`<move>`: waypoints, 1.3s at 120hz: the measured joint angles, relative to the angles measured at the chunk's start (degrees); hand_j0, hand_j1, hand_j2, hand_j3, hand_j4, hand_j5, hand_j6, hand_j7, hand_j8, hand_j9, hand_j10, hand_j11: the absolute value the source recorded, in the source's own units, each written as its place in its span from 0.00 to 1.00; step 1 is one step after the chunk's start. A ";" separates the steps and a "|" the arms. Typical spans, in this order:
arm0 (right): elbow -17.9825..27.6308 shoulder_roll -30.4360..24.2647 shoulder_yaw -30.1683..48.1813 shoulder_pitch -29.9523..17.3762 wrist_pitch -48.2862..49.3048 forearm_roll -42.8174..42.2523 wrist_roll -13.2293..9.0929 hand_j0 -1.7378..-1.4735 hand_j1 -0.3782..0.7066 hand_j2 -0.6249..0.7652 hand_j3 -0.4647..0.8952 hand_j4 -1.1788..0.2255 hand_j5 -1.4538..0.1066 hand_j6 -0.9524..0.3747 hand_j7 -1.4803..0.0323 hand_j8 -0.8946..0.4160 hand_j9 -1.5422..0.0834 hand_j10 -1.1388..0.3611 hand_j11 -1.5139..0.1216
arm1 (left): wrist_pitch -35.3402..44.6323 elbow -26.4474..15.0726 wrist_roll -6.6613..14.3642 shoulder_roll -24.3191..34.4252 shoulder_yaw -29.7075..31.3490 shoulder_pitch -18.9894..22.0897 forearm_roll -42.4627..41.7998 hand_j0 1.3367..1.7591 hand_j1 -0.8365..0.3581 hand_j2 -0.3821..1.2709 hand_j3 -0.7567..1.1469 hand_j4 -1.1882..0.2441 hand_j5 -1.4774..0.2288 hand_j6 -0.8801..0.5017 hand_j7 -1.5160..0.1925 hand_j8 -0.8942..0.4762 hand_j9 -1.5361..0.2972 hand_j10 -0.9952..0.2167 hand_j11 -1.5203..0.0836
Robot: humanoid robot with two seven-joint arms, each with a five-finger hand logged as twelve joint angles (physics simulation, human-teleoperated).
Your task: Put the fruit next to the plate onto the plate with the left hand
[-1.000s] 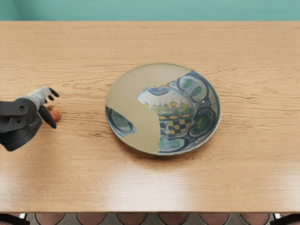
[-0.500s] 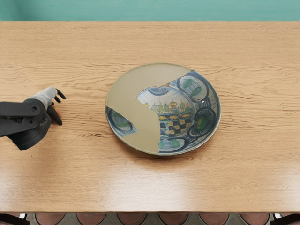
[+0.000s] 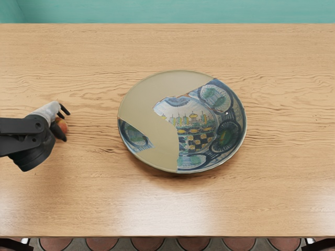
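Here, in the head view, the left hand (image 3: 50, 119) had its fingers curled around the fruit (image 3: 63, 125), of which only a sliver showed. The fruit was on the table (image 3: 167, 209), well left of the plate (image 3: 152, 94).

You are looking at a table (image 3: 167, 47) of pale wood, showing open grain and giving off a soft satin sheen. The plate (image 3: 152, 99) is showing glossy painted glaze beside a flat matt beige patch. The left hand (image 3: 49, 117) is showing matt dark casing and a pale grey back.
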 joint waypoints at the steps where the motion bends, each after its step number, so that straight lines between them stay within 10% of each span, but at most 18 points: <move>1: 0.00 0.00 0.00 0.00 0.00 0.00 0.00 0.30 0.07 0.44 0.34 0.81 0.90 0.69 0.95 0.65 0.92 0.73 0.90 | 0.00 0.00 0.00 0.01 0.00 0.00 0.00 0.71 0.57 0.15 0.63 0.55 0.57 0.35 0.59 0.35 0.58 0.49 0.63; 60: 0.02 0.00 0.00 0.02 0.00 -0.02 0.00 0.30 0.07 0.44 0.34 0.81 0.90 0.69 0.95 0.65 0.92 0.73 0.90 | -0.42 1.29 -0.57 -0.09 -0.14 0.95 1.30 0.61 0.38 0.38 0.84 0.35 0.39 0.36 0.47 0.42 0.44 0.33 0.41; 79: 0.02 0.00 0.00 0.04 0.00 -0.01 0.00 0.30 0.07 0.44 0.34 0.81 0.90 0.69 0.95 0.65 0.92 0.73 0.90 | -0.45 1.08 -0.35 0.08 -0.11 0.47 0.59 0.67 0.33 0.46 0.72 0.31 0.29 0.31 0.49 0.37 0.50 0.39 0.31; 100: 0.02 0.00 0.00 0.08 0.00 -0.01 0.00 0.30 0.07 0.44 0.34 0.81 0.90 0.69 0.95 0.65 0.92 0.73 0.90 | -1.95 -0.49 0.07 1.87 -0.02 -2.47 -1.59 0.69 0.28 0.58 0.53 0.29 0.22 0.40 0.31 0.43 0.32 0.42 0.24; 156: 0.10 0.00 0.01 0.17 0.02 0.02 0.00 0.30 0.07 0.44 0.34 0.81 0.90 0.69 0.95 0.65 0.92 0.73 0.90 | -12.47 -6.02 0.00 2.82 -0.15 -18.43 -18.32 0.69 0.35 0.50 0.41 0.22 0.22 0.38 0.21 0.45 0.19 0.38 0.18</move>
